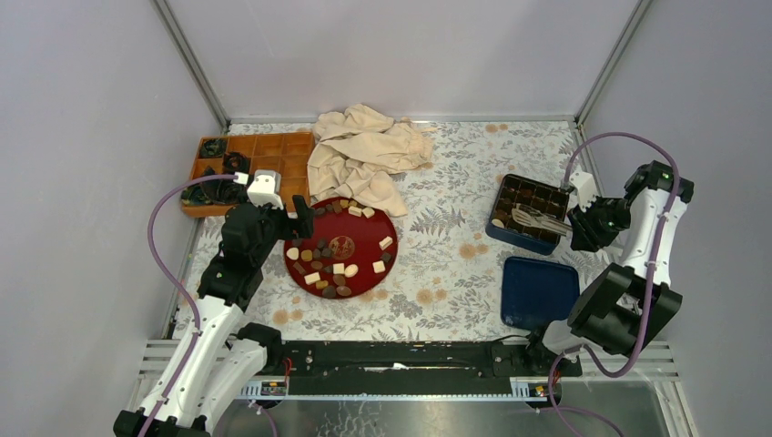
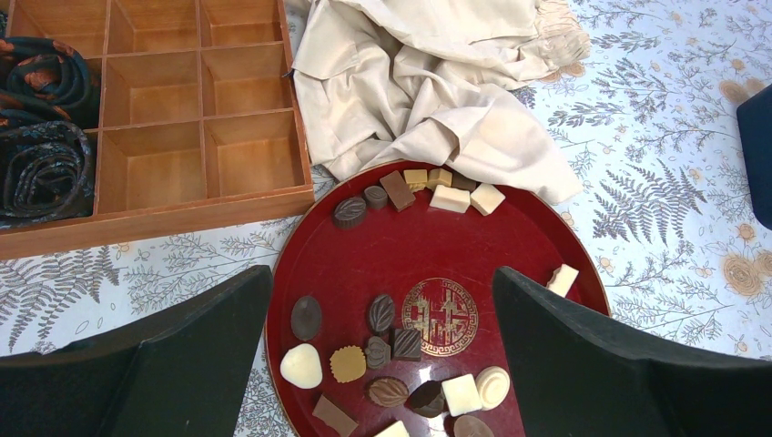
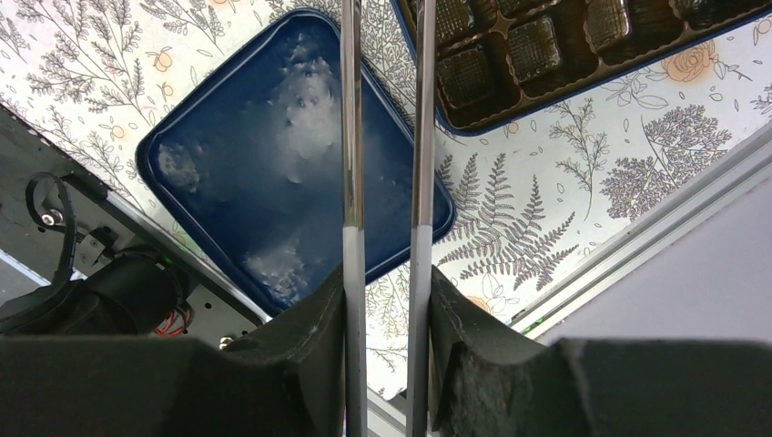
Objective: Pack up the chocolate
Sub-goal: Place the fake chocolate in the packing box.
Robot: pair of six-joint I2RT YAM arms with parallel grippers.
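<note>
From above, the left claw (image 1: pixel 280 217) hangs over the far-left edge of a round red plate (image 1: pixel 362 238), which sits left of centre on the fern-print table (image 1: pixel 437 264). The chocolates (image 1: pixel 320 266) are scattered across that plate, dark, tan and cream pieces, with a small row along its far rim. A crumpled beige cloth (image 1: pixel 364 150) lies behind the plate and overlaps its far edge. To the left is a wooden compartment tray (image 1: pixel 278 155). Over on the right, the right claw (image 1: pixel 570 222) holds metal tongs (image 1: pixel 535 218) out over a blue chocolate box (image 1: pixel 517 238) with a brown cell insert. The box's blue lid (image 1: pixel 539 291) lies on the table just in front of it.

On the left wrist camera the claw's fingers (image 2: pixel 205 350) are spread wide, nothing between them. Below lie the plate and its chocolates (image 2: pixel 391 344). Dark rolled fabric (image 2: pixel 41 137), possibly neckties, fills the wooden tray's left cells.

On the right wrist camera the claw is pinching the tongs (image 3: pixel 350 137), whose two steel arms run up between the pads. The lid (image 3: pixel 264 155) is beneath them. The box insert (image 3: pixel 537 45) is at the top right, and the cells in view look empty.
</note>
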